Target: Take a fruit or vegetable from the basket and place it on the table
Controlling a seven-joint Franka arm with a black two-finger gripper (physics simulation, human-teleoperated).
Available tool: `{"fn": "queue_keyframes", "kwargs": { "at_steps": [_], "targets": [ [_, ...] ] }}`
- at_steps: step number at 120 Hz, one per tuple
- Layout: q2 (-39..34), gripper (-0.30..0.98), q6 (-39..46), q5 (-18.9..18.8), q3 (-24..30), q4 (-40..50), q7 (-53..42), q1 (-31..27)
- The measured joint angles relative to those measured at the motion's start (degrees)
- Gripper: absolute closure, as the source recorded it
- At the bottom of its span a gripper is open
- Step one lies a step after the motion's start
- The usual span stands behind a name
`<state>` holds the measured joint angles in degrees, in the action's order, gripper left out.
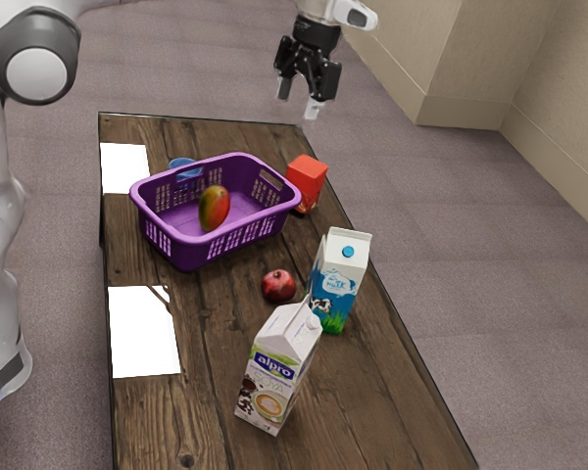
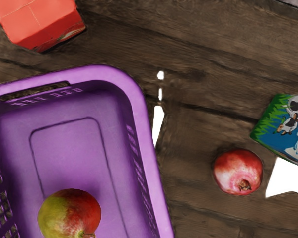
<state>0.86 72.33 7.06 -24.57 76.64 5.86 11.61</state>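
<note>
Exterior view: the black two-finger pincer (image 1: 298,104) is hanging released (and empty). Reaching is calling for alignment above the oval red-green mango (image 1: 214,209).

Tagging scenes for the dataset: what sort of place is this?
An indoor room, possibly an office or lab, though nothing settles which: carpeted floor, beige wall with a baseboard, and a dark wooden table.

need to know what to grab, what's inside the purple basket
A mango lies on the floor of the basket, the only thing seen in it. The bit of floor under the mango is covered, so I can't tell what is there.
</note>
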Motion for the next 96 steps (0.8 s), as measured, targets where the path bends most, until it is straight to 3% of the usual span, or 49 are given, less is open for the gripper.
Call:
{"fn": "queue_keyframes", "kwargs": {
  "at_steps": [17, 24, 33, 53, 59, 63, 69, 74, 85, 96],
  "targets": [
    [-0.1, 0.02, 5.0, 0.1, 0.1, -0.6, 1.2, -8.8],
    [-1.2, 0.02, 5.0, -4.2, 3.1, -12.2, 1.2, -14.9],
    [-1.1, 0.02, 5.0, -9.0, 4.5, -17.0, -0.8, -21.7],
    [-0.1, 0.02, 4.6, -11.6, 4.4, -14.4, -5.3, -34.1],
    [-2.9, 0.02, 6.0, -11.4, 4.3, -5.8, -6.3, -35.5],
    [-7.8, 0.02, 8.8, -11.2, 4.4, 4.6, -7.0, -33.0],
    [-13.9, 0.02, 12.9, -11.1, 4.7, 17.5, -7.9, -15.1],
    [-16.9, 0.02, 16.6, -11.0, 5.1, 25.7, -8.5, -7.2],
    [-20.3, 0.02, 23.9, -10.9, 5.2, 37.0, -9.9, -3.0],
    [-19.3, 0.02, 23.9, -11.1, 5.7, 35.0, -10.2, -3.0]
  ]
}}
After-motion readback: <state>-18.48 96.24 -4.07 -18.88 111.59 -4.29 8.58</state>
